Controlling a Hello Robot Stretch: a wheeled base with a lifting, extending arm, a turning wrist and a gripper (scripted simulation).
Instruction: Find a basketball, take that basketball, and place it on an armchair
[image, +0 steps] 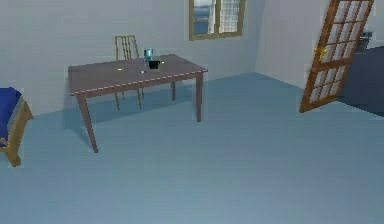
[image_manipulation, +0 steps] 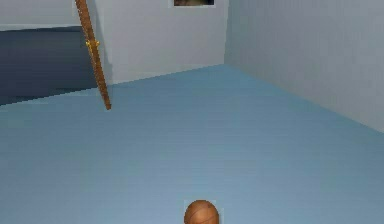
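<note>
An orange-brown ball, the basketball (image_manipulation: 201, 213), lies on the blue floor at the bottom edge of the arm side view, just right of the middle. Part of a blue-cushioned wooden seat (image: 10, 122) juts in at the forward view's left edge; I cannot tell whether it is an armchair.
A dark wooden table (image: 137, 78) stands ahead at the left with small items (image: 152, 62) on it and a wooden chair (image: 127, 52) behind. An open glazed wooden door (image: 334, 55) stands at the right, also seen edge-on as the door (image_manipulation: 93, 52). A window (image: 217, 17) is in the far wall. Wide blue floor (image: 240, 160) lies between.
</note>
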